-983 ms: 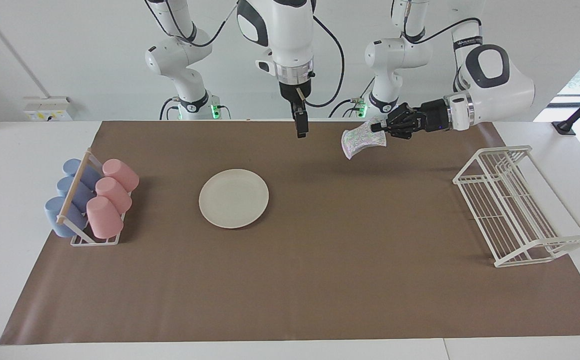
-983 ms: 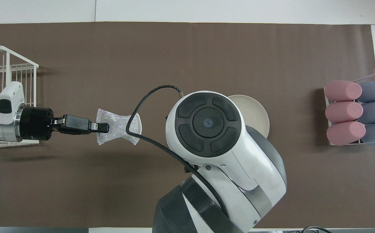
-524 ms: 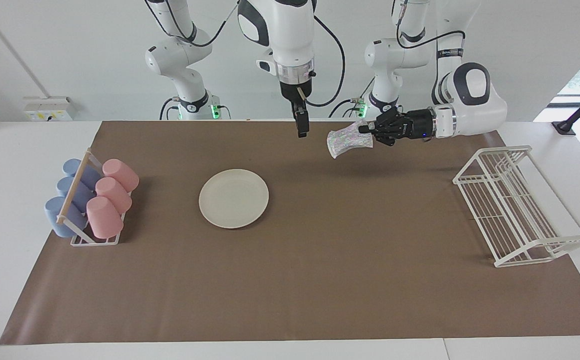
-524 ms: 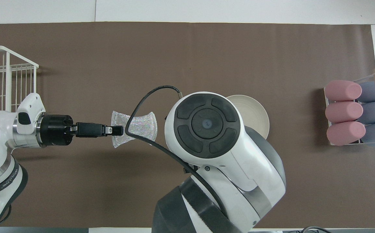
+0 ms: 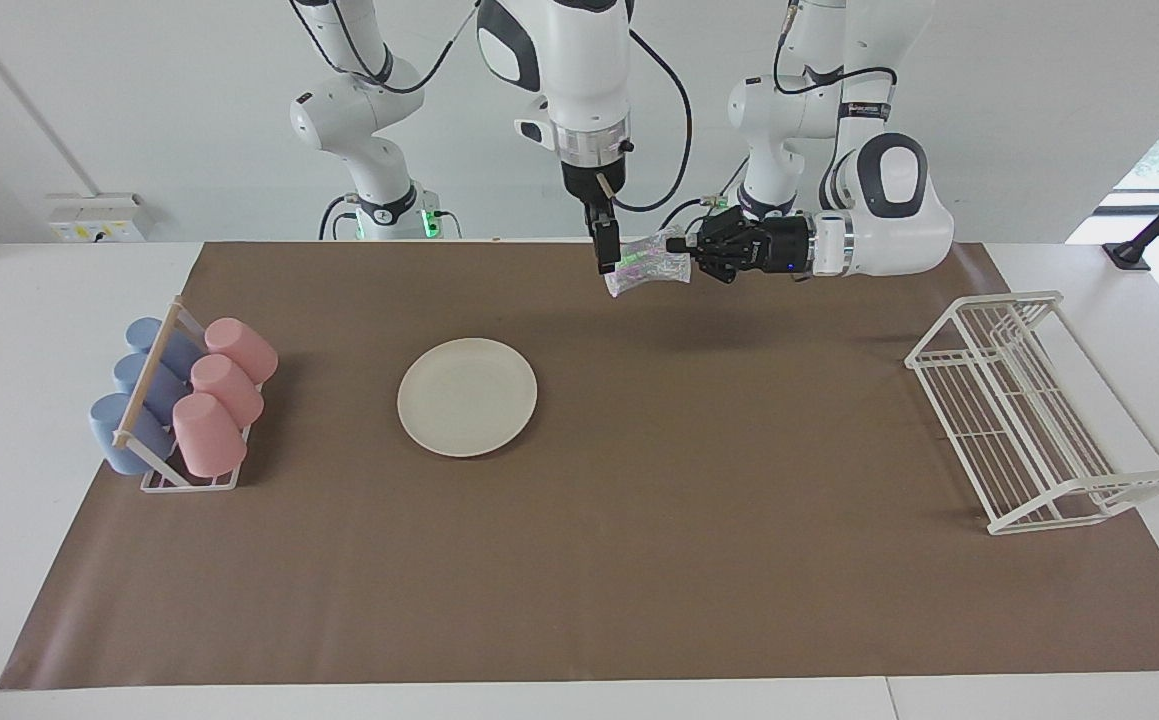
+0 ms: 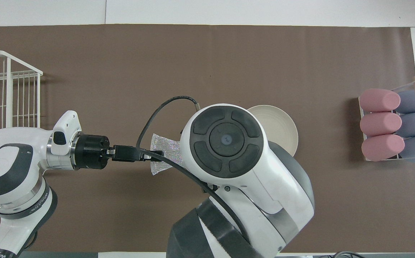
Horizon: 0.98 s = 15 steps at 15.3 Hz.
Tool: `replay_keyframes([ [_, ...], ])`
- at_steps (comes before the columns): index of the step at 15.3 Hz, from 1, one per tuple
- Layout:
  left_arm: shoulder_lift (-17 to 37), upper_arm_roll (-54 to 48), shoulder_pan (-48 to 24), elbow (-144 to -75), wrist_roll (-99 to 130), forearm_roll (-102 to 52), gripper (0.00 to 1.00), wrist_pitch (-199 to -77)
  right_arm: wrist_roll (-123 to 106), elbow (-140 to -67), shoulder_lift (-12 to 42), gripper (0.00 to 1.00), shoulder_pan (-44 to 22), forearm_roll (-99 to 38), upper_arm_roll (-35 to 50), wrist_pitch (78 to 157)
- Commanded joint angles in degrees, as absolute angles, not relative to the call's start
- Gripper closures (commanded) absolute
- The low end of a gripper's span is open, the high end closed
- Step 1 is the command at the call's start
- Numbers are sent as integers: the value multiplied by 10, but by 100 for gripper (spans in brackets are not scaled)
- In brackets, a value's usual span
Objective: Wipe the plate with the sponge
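Observation:
The cream-white plate [image 5: 467,396] lies flat on the brown mat, toward the right arm's end of the table; in the overhead view a large part of it shows past the right arm. My left gripper [image 5: 681,247] reaches out level and is shut on one end of the silvery sponge [image 5: 642,268], held in the air over the mat near the robots' edge. The sponge's free end touches or overlaps the fingers of my right gripper [image 5: 604,262], which hangs straight down, open. From overhead the left gripper [image 6: 149,155] and part of the sponge [image 6: 161,147] show; the right gripper is hidden under its own arm.
A rack of pink and blue cups [image 5: 184,400] [image 6: 393,125] stands at the right arm's end of the mat. A white wire rack [image 5: 1029,410] [image 6: 6,89] stands at the left arm's end.
My left arm has carried the sponge sideways toward the right gripper until it reaches that gripper's fingers. The right arm and the plate have stayed put.

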State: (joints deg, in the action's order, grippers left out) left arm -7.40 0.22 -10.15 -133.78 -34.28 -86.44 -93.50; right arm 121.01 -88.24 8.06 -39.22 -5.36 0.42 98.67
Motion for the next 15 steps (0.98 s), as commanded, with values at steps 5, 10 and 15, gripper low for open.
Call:
replay_keyframes([
  [5,-89,8,-125,-1354,-355,-884,100,-932,1222,-882,80,0,-388,-64,9,994],
  [10,-90,9,-125,-1355,-355,-884,100,-932,1222,-890,79,0,-388,-91,11,1025],
  [15,-90,9,-121,-1356,-354,-884,100,-931,1220,-917,69,0,-389,-103,12,1053],
])
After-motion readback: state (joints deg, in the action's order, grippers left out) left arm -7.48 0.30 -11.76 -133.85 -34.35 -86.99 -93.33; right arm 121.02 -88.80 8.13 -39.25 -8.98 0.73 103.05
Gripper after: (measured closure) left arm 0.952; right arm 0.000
